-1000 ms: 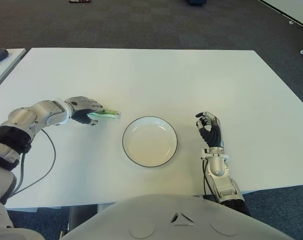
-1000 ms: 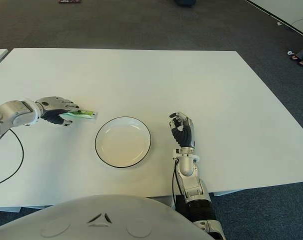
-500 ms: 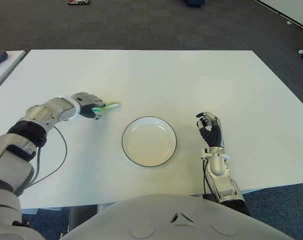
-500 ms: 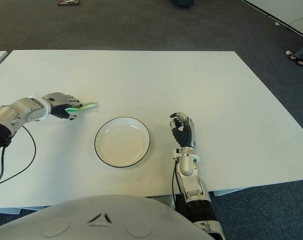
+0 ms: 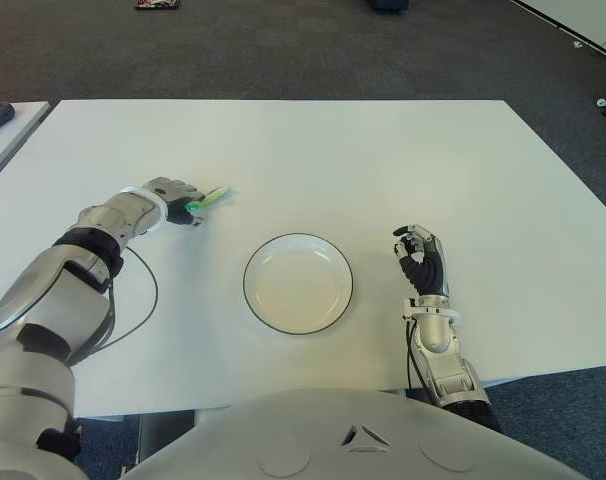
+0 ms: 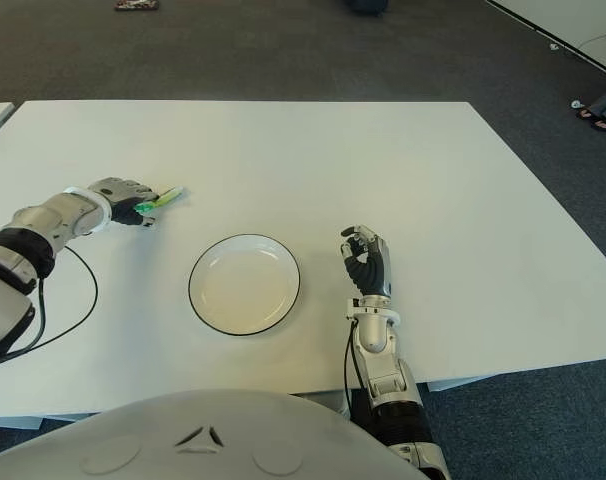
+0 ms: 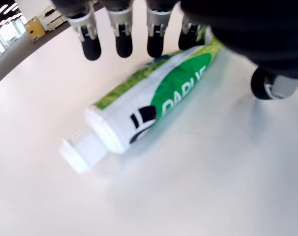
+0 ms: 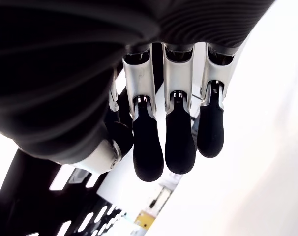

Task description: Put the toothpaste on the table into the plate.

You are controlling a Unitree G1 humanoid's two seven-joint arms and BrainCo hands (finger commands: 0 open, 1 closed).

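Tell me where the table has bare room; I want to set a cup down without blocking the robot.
The table is bare across the far half, beyond the plate, and at the far right past the right hand. The busy stretch runs from the left hand, open over the toothpaste, to the plate. Between plate and right hand is only a narrow strip.

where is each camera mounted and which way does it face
Left eye: on the head, looking forward and down at the table; shows both arms, the left hand open over the toothpaste, the plate and the idle right hand right of the plate.
Right eye: same scene, a slightly shifted viewpoint.
Left wrist: close over its fingers and the tube.
Right wrist: its curled fingers, holding nothing.
Both eyes share everything.
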